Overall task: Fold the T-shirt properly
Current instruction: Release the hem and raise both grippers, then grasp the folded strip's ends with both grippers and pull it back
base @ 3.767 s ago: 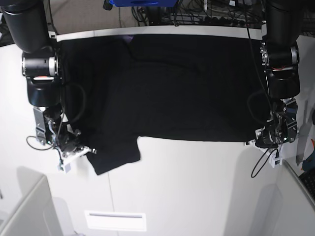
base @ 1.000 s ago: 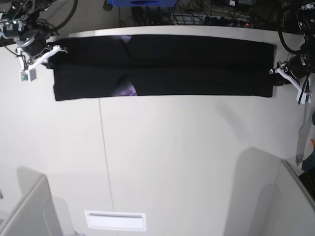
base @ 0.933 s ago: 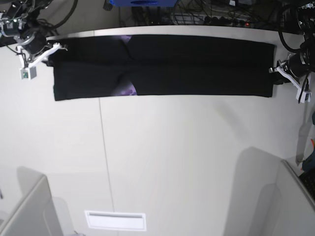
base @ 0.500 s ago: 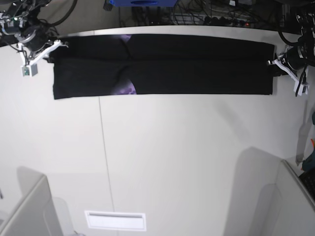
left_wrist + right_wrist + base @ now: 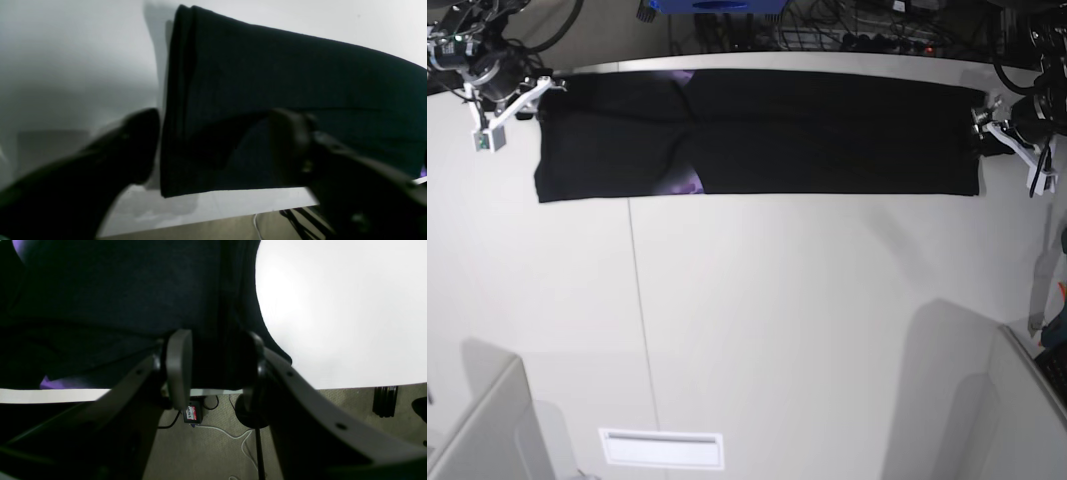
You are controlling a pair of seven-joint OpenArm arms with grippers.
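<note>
one lengthwise fold looks done: the t-shirt (image 5: 757,132) lies as a long flat band on the bench (image 5: 777,320). left fingers (image 5: 293,146) and right fingers (image 5: 179,366) stand apart, each straddling one end, holding nothing. crosswise folds remain.

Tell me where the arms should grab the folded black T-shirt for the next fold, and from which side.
Probably at its two short ends. The T-shirt lies as a long flat band along the table's far edge, so each gripper comes in from its own outer end: the left gripper and the right gripper already sit there, jaws apart. The layered end edges give something to pinch.
</note>
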